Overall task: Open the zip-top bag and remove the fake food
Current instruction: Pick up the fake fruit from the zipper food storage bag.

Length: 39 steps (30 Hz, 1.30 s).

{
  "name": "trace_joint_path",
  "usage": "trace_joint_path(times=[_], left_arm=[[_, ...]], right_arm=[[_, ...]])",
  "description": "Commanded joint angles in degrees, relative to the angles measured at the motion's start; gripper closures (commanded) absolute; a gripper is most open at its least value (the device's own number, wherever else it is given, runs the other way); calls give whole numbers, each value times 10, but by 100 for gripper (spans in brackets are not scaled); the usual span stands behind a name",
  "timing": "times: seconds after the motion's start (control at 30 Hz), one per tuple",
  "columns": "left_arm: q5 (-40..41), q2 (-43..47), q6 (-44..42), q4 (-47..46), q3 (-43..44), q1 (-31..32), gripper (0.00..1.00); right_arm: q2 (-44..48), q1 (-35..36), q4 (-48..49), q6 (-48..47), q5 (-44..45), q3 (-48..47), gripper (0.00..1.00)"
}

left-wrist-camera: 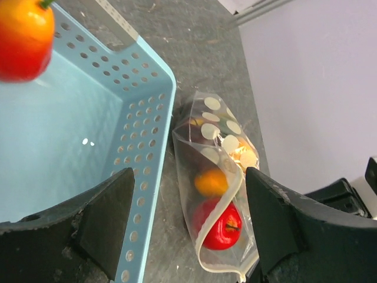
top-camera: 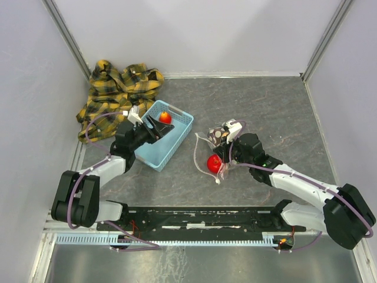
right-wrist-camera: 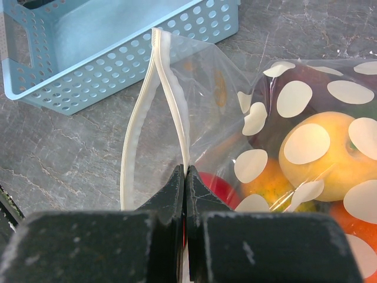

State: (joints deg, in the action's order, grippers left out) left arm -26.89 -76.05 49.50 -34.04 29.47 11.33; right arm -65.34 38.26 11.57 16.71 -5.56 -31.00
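The bag (left-wrist-camera: 207, 132) lies on the table (top-camera: 265, 106) just right of the basket (top-camera: 159, 154), its mouth gaping and its two white zip strips parted. Your right gripper (right-wrist-camera: 185, 177) is pinched tight on one zip strip (right-wrist-camera: 177, 112), with the fingers pressed together and the strip running up out of them. The other strip curves away to the left, and the two meet again at the mouth's far corner.

Inside the dotted plastic you can see a red apple (left-wrist-camera: 221, 227) nearest the mouth and an orange (left-wrist-camera: 211, 183) behind it. A yellow-orange fruit (right-wrist-camera: 321, 153) and something dark maroon lie deeper in.

Your left gripper (left-wrist-camera: 189, 194) hangs above the basket with its fingers spread wide and nothing between them. From its wrist camera, the basket's right wall and the bag both show through the gap. A red-orange fruit (top-camera: 165, 117) shows inside the basket toward its far end, well apart from those open fingers. Whether it rests on the basket floor you cannot tell from these views.

A yellow plaid shirt (top-camera: 115, 94) lies crumpled in the table's far left corner, just behind the basket.
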Motion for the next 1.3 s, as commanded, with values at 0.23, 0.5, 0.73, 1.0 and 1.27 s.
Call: trace_joint_path(times=[0.23, 0.5, 0.73, 1.0, 1.27], left_arm=[[-91, 48, -8, -99, -44, 20, 19], [-54, 67, -83, -116, -69, 114, 20], [33, 78, -212, -139, -91, 230, 22], [114, 67, -376, -197, -119, 328, 24], [123, 1, -526, -234, -103, 383, 24]], right_arm=[[22, 1, 14, 3, -2, 5, 98], [36, 1, 7, 2, 0, 4, 98], [55, 2, -4, 0, 0, 6, 98], [59, 2, -5, 1, -3, 10, 98], [57, 1, -3, 0, -5, 11, 98]])
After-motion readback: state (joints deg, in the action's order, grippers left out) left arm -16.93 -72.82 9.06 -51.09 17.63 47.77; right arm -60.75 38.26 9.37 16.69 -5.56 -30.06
